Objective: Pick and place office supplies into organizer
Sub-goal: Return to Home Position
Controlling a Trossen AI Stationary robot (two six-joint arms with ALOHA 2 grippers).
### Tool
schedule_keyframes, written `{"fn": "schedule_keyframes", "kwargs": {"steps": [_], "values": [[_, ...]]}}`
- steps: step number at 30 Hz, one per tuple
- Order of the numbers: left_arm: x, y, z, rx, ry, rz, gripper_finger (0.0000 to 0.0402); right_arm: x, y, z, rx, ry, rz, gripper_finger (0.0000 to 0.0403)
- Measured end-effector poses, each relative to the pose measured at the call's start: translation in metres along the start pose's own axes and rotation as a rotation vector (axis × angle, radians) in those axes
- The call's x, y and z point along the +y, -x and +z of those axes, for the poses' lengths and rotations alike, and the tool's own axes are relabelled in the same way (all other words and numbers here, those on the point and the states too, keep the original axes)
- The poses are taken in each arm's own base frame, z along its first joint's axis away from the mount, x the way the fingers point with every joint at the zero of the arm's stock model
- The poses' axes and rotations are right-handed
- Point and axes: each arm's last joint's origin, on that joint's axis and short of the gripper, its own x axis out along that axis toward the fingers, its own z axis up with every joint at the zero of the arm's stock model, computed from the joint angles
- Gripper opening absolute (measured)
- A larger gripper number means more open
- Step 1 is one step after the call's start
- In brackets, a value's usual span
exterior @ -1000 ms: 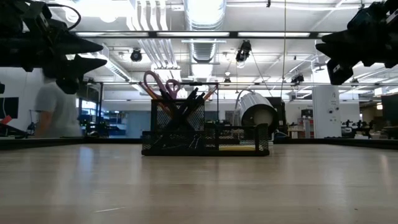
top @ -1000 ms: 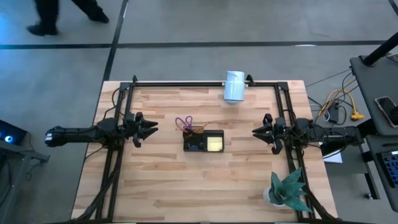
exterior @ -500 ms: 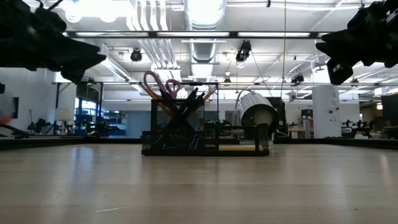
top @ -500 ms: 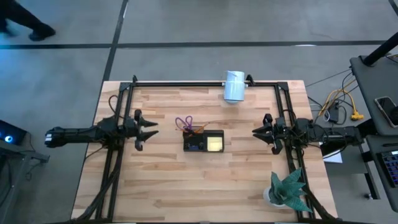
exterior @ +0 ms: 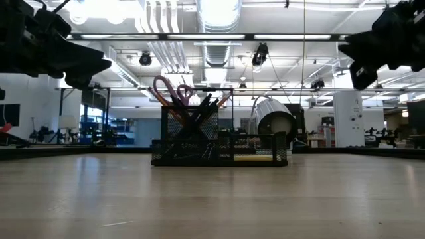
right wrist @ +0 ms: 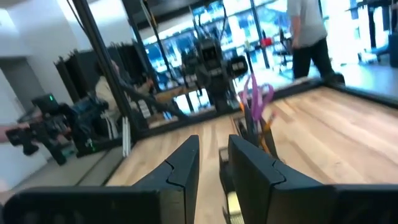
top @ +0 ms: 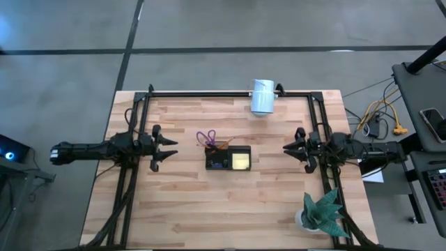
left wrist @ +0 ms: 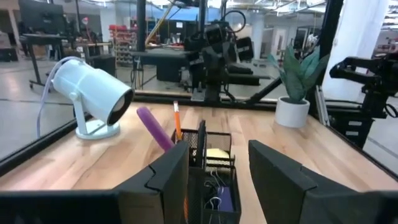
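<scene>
Organizer (top: 228, 159): black mesh tray, near the middle of the tabletop (top: 174, 206), resting flat, between the two arms and well apart from both. Contents, upright compartment on the side toward the left arm: purple-handled scissors (top: 206, 137), handles up and leaning outward; orange pencil (left wrist: 176, 119), standing beside them. Contents, low compartment on the side toward the right arm: yellow sticky-note pad (top: 241, 161), lying flat. Small dark clips (left wrist: 216, 185) lie in a front section. Left claw (top: 170, 145): raised above the tabletop at its left side, pointing at the organizer, fingers partly open, released, holding nothing. Right claw (top: 287, 148): raised at the right side, facing the organizer, fingers parted by a narrower gap, released, holding nothing. Other items: white cylinder (top: 263, 96) at the far edge; green spiky plant (top: 322, 211) in a white pot at the near right corner.
</scene>
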Motion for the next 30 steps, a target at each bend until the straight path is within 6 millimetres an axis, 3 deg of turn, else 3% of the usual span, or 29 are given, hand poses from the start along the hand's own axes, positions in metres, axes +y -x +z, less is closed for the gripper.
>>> {"fn": "schedule_keyframes", "kwargs": {"steps": [30], "values": [[0.0,-0.0005,-0.0006,0.004,0.004,0.0,0.015,-0.0006,-0.0012,0.0,0.001,0.008,-0.01,0.0079]]}}
